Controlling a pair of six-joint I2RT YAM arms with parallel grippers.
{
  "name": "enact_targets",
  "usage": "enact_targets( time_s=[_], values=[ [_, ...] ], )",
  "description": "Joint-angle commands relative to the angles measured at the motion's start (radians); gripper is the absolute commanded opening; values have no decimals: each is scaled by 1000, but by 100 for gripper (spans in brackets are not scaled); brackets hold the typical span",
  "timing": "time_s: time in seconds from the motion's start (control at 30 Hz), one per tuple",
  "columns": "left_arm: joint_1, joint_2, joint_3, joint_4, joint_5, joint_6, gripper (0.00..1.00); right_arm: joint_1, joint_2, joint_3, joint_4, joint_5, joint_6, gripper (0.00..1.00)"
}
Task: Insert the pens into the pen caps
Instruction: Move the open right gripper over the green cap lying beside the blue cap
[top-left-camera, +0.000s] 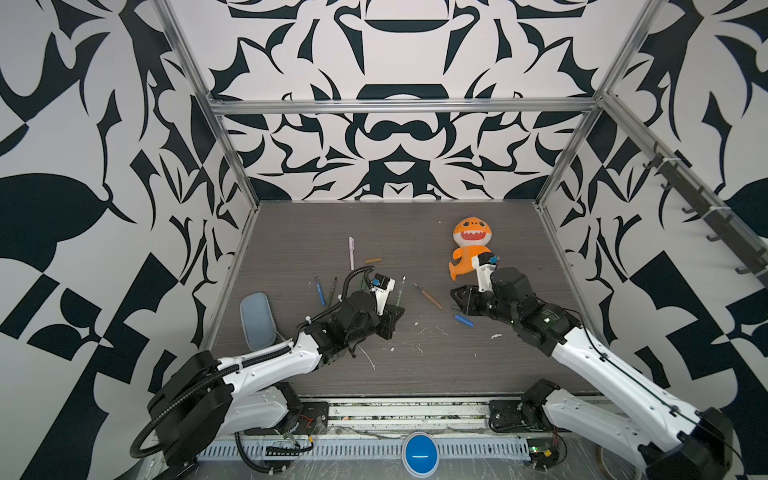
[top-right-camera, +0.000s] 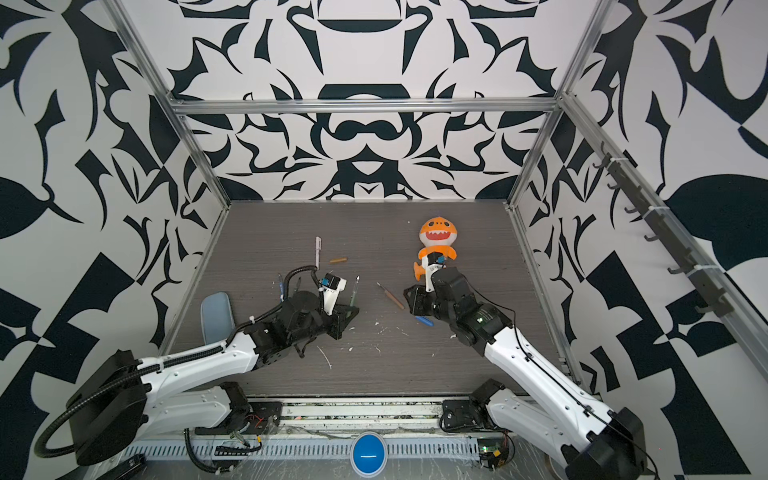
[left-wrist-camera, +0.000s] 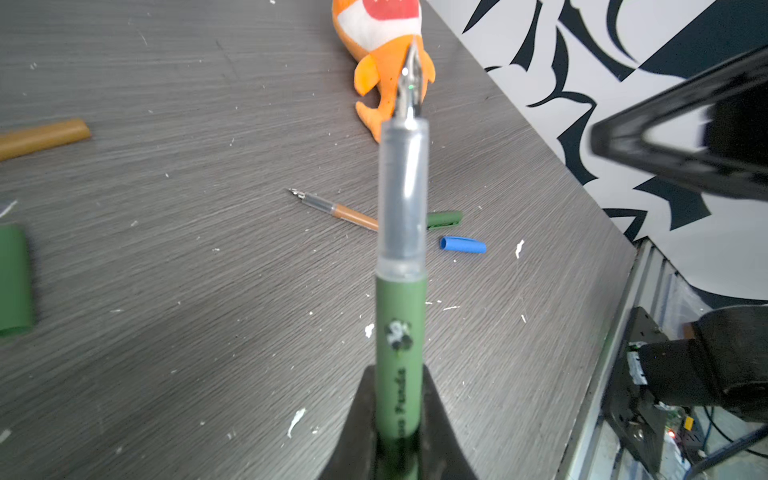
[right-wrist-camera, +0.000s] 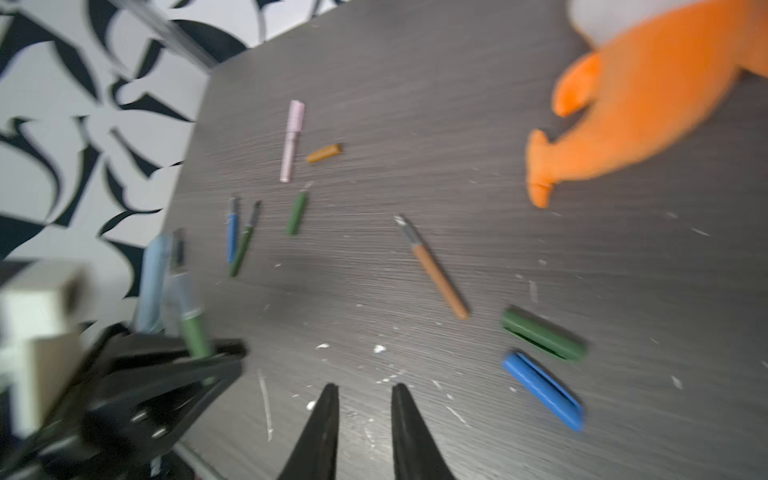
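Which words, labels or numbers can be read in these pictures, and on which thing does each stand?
"Panda": on the green pen held in the left gripper, left wrist view; the letters before it are blurred and partly hidden.
No other text is readable in any view.

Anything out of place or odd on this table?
An orange plush shark lies toward the back right of the table, a toy that fits nothing else there. Also, white scraps are strewn over the middle and front like litter.
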Motion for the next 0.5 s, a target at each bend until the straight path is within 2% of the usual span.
enact_targets(
  time_s=[0.0, 0.2, 0.3, 0.47],
  values=[
    [3, -31, -25, 17, 8, 12, 2, -64, 74, 0, -97, 95, -94, 20],
    [3, -61, -60, 34, 31, -8, 2, -75, 322, 91, -155, 186, -187, 16],
    [3, -85, -78, 44, 39, -18, 2, -75, 381, 98, -147, 225, -173, 16],
    [3, -119, -94, 37, 40, -17, 2, -75, 428, 85, -145, 211, -143, 18]
  ],
)
